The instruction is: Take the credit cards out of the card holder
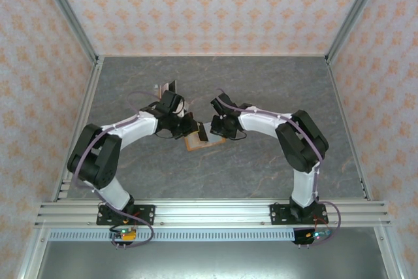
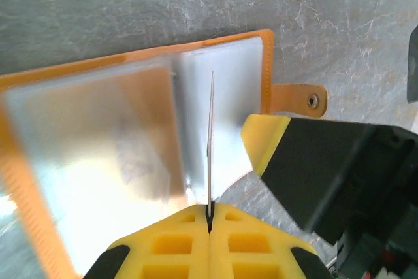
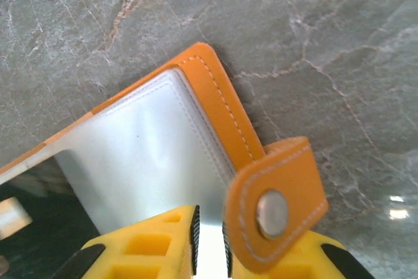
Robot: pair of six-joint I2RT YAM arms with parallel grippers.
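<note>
The card holder (image 1: 194, 144) lies open on the table between my two grippers, its orange rim (image 2: 130, 51) framing pale, glossy sleeves. My left gripper (image 2: 210, 217) is shut on a thin credit card (image 2: 211, 142), seen edge-on and standing up from the sleeves. From above, that card (image 1: 202, 132) looks dark beside the left gripper (image 1: 194, 127). My right gripper (image 3: 209, 243) is partly open at the holder's pale sleeve edge (image 3: 150, 155). The orange snap strap (image 3: 275, 208) curls over its right finger. Its yellow fingertip (image 2: 262, 143) shows at the holder's edge.
Small flat cards (image 1: 164, 87) lie on the grey marble table (image 1: 274, 89) behind my left wrist. Patterned walls close in the table on three sides, and a metal rail (image 1: 209, 208) runs along the near edge. Open tabletop lies to the right and far side.
</note>
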